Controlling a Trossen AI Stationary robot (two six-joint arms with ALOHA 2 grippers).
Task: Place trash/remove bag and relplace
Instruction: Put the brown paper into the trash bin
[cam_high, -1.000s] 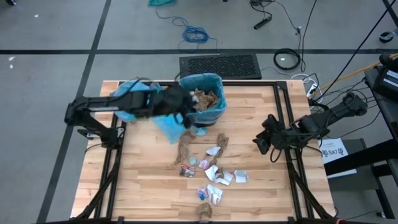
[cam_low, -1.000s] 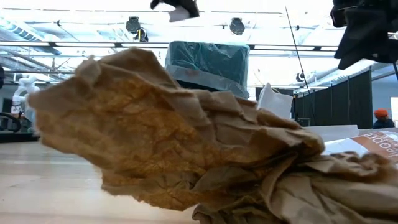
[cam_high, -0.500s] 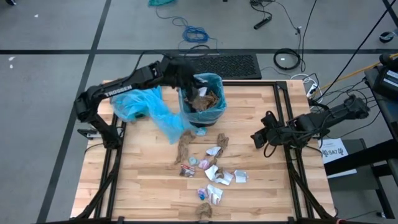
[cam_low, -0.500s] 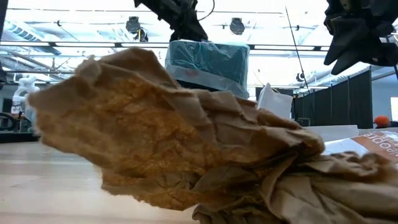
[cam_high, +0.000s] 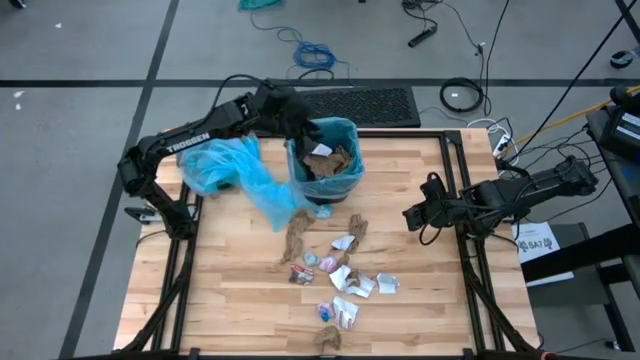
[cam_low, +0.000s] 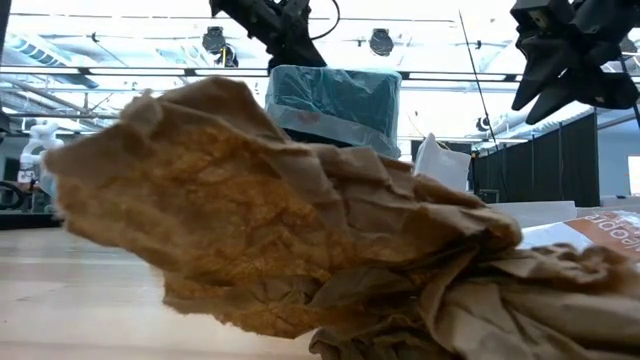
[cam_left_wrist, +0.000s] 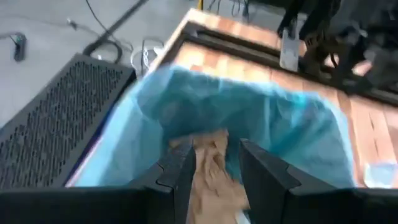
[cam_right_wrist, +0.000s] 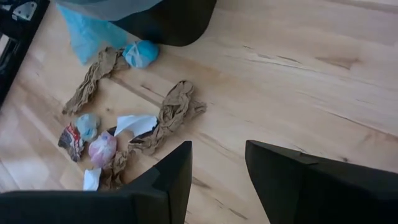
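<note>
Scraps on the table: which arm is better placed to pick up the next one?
The right. Its gripper hangs open over bare wood beside the scattered trash, with the scraps in its wrist view. The left gripper is open above the bin, farther from them.

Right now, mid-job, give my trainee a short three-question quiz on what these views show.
1. True or false: the left end effector is over the bin lined with a blue bag.
2. Which lies on the table beside the bin? A) a loose blue bag B) a metal tray C) a bottle
3. Fill in: in the right wrist view, the right end effector has its fingers ____ above the trash scattered on the table.

Key: 1 true. 2 A. 3 open.
</note>
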